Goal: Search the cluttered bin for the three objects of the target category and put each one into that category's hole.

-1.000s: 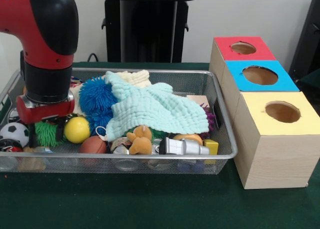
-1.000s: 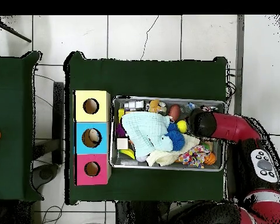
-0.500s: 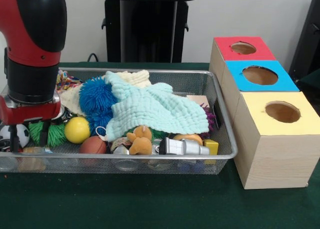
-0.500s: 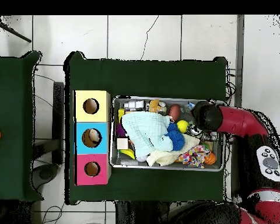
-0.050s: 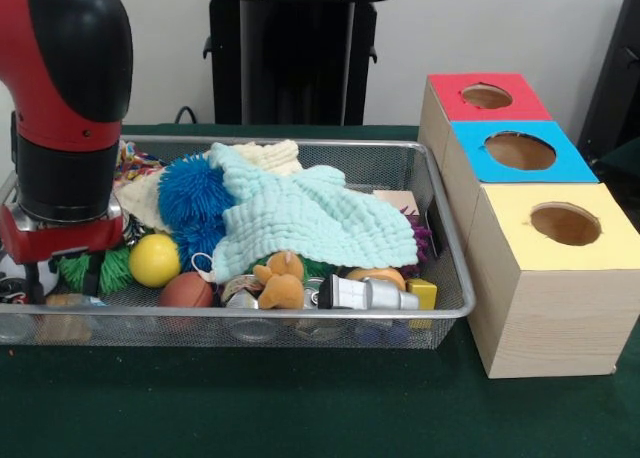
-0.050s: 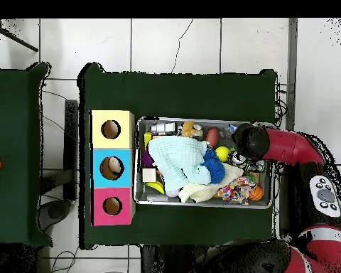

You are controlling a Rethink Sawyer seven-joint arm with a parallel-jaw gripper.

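My arm (image 5: 65,108) hangs over the left end of the wire bin (image 5: 300,328) in the front view, above the spiky toy (image 5: 95,268). Just right of that sits a small ball (image 5: 154,260), with a darker ball (image 5: 186,290) in front of it. A cloth (image 5: 310,218) lies draped over the middle heap, a fuzzy ball (image 5: 195,193) at its left edge. Three boxes (image 5: 545,268) stand in a row beside the bin's right end, each with a hole on top.

A plain pale wall (image 5: 520,28) stands behind the green-covered table (image 5: 300,408). The floor (image 6: 173,43) is pale tile with dark joints and a thin cable lying on it. A second green table (image 6: 13,156) sits apart at one side.
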